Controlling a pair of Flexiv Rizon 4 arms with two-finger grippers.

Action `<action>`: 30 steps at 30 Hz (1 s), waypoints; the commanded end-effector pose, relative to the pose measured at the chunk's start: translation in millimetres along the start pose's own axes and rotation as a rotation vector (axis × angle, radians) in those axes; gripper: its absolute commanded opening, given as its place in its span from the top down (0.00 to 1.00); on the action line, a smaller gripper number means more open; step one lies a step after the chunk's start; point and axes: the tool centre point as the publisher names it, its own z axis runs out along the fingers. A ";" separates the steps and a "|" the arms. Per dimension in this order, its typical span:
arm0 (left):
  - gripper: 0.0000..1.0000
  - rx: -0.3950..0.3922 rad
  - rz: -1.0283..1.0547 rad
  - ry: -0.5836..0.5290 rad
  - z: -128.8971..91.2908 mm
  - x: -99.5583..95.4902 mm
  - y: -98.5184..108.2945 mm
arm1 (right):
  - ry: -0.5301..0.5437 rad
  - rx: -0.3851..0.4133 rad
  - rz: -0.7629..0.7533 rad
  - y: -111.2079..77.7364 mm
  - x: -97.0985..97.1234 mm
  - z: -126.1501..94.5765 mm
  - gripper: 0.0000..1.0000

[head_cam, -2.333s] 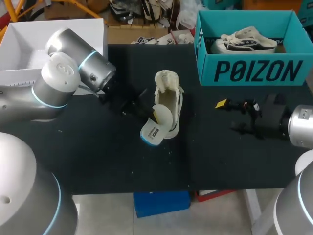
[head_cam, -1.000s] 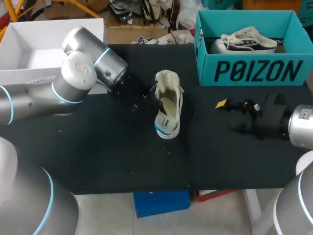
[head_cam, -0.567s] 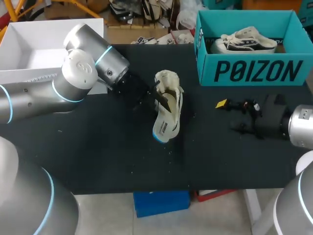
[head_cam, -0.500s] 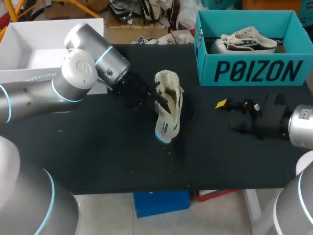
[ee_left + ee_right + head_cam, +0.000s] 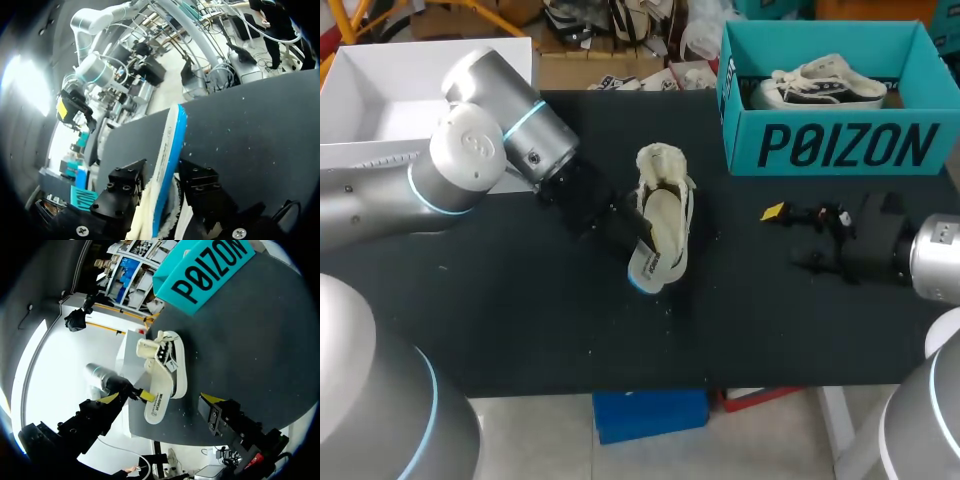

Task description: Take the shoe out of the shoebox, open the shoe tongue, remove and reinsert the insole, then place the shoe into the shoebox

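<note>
The cream sneaker lies on the black table between my arms, its tongue pulled open. Its insole, white on top with a blue underside, sticks out over the heel at a slant. My left gripper is at the shoe's left side, shut on the insole, which stands edge-on between its fingers. In the right wrist view the shoe and insole lie well ahead of my right gripper, which is open. In the head view my right gripper hovers right of the shoe.
The teal shoebox stands at the back right with another sneaker inside it. An open white box sits at the back left behind my left arm. Small crumbs dot the black mat near the shoe.
My left gripper opened, moved in against the shoe and took the insole. The insole's heel end has since shifted out toward the front left. The right arm has not moved.
</note>
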 end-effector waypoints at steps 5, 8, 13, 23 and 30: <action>0.78 -0.027 0.006 -0.007 -4.8 3.9 -14.4 | -0.002 0.000 0.001 0.0 0.7 1.2 0.00; 1.00 -0.013 0.006 -0.009 -0.7 4.2 -13.6 | -0.002 0.000 0.001 0.0 0.7 1.2 0.00; 1.00 -0.021 0.017 -0.038 3.0 1.9 -11.4 | -0.002 0.000 0.001 0.0 0.7 1.2 0.00; 1.00 -0.090 0.026 -0.119 -0.8 -5.1 2.6 | -0.002 0.000 0.001 0.0 0.7 1.2 0.00; 1.00 -0.118 0.029 -0.134 1.6 -6.7 15.5 | -0.002 0.000 0.001 0.0 0.7 1.2 0.00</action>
